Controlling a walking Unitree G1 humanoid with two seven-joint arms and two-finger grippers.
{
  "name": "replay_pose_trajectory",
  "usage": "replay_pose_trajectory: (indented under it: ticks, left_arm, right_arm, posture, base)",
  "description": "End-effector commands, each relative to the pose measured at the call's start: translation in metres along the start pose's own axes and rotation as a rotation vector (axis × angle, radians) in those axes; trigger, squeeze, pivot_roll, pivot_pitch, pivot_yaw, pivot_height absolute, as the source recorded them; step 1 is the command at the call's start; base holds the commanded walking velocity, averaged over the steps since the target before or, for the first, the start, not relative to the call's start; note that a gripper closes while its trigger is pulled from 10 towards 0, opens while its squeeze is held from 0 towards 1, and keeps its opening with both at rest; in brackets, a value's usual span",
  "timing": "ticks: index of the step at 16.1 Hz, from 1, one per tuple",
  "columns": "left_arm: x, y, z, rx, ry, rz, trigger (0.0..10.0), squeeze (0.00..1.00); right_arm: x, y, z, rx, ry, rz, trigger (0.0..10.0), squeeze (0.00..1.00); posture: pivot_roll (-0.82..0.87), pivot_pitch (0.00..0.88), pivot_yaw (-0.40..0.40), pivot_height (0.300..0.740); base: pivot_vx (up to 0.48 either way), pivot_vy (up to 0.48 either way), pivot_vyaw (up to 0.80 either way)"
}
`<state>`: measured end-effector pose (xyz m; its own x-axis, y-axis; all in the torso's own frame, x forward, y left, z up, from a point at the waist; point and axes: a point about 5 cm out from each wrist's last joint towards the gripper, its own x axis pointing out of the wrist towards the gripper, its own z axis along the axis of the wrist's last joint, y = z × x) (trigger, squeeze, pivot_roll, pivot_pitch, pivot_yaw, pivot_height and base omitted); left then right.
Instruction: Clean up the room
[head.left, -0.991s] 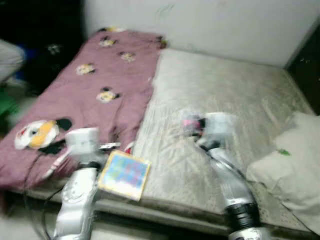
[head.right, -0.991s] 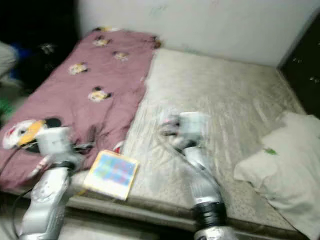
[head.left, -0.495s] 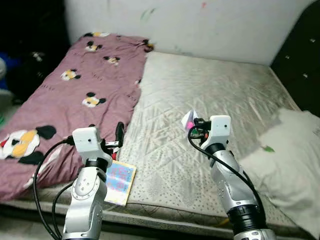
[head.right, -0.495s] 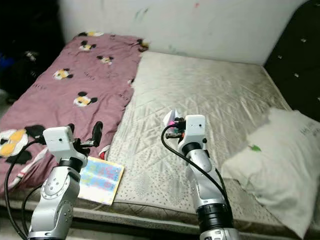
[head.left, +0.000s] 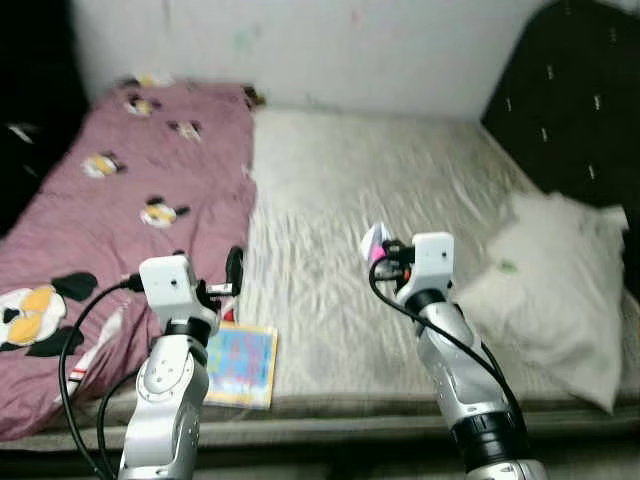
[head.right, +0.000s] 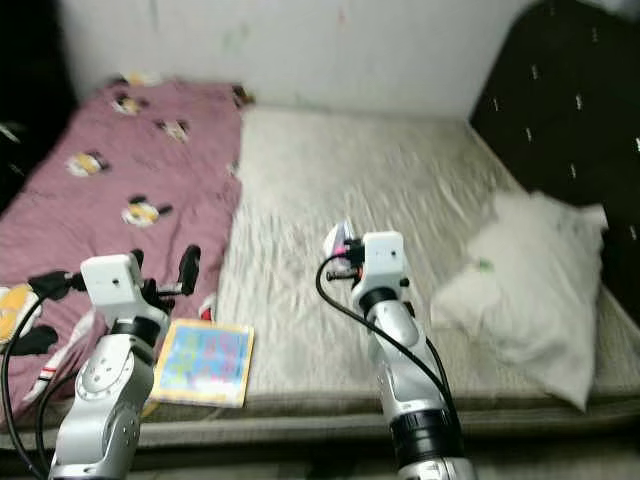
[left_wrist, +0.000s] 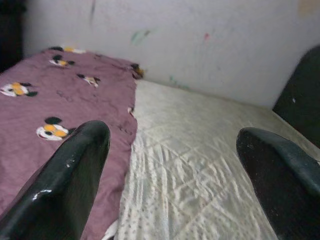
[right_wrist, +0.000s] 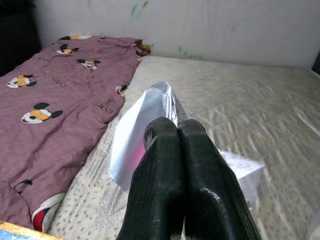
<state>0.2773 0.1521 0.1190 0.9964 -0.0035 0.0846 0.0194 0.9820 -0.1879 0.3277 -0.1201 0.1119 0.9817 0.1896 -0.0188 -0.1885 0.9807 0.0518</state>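
Note:
My right gripper (head.left: 382, 248) is shut on a silvery wrapper with pink print (right_wrist: 144, 123), held above the bare mattress (head.left: 370, 210). The wrapper (head.left: 374, 240) sticks up past the fingertips. My left gripper (head.left: 232, 275) stands open over the bed's front edge, nothing between its fingers (left_wrist: 75, 165). A colourful picture book (head.left: 243, 350) lies flat on the mattress just below the left gripper, beside the edge of a purple cartoon-mouse blanket (head.left: 110, 190) that covers the bed's left side.
A white pillow (head.left: 555, 280) lies at the right of the mattress, against a dark padded headboard (head.left: 570, 100). A white wall (head.left: 300, 50) runs behind the bed. The bed's front edge (head.left: 330, 420) is close below my arms.
The camera has swung to the right, so the headboard and pillow have come further into view. Both grippers have moved and turned a little; the wrapper stays in the right one.

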Motion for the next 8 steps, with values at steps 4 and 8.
replay_pose_trajectory:
  ticks: [4, 8]
  left_arm:
    - [0.0017, -0.0049, -0.001, -0.005, 0.004, -0.019, 10.0, 0.0]
    - [-0.0018, -0.008, 0.001, -0.013, -0.015, -0.065, 10.0, 0.0]
  right_arm:
    - [-0.0002, -0.0066, -0.0032, -0.001, 0.019, -0.019, 10.0, 0.0]
    - [0.0006, -0.0066, -0.0037, 0.004, 0.022, -0.022, 10.0, 0.0]
  posture:
    - [-0.04, 0.018, -0.061, 0.74]
    - [-0.04, 0.023, -0.061, 0.74]
  base:
    - [0.0, 0.48, 0.0]
    - [0.0, 0.086, 0.0]
